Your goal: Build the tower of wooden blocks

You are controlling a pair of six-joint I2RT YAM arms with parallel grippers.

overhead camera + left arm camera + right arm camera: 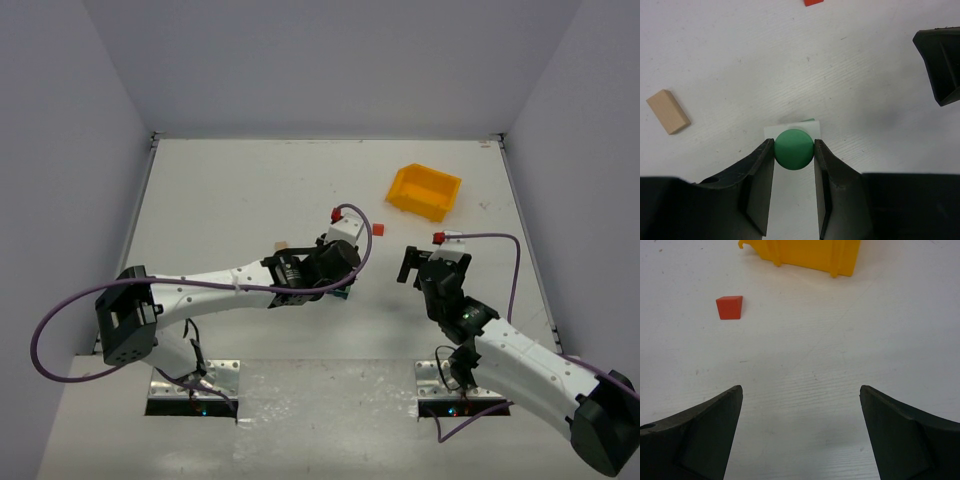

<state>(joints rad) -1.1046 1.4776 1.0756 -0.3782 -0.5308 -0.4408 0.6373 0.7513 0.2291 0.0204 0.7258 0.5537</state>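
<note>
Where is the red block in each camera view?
Top external: red block mid-table, below and left of the yellow bin.
Left wrist: cut by the top edge, slightly right of centre.
Right wrist: upper left, nearer than the bin.
Shared landmark: the bin, in the top and right wrist views only.

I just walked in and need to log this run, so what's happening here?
The left gripper is shut on a round green block, with a pale piece directly behind it in the wrist view. The right gripper is open and empty, facing a loose red block and the yellow bin. A tan block lies apart.
</note>
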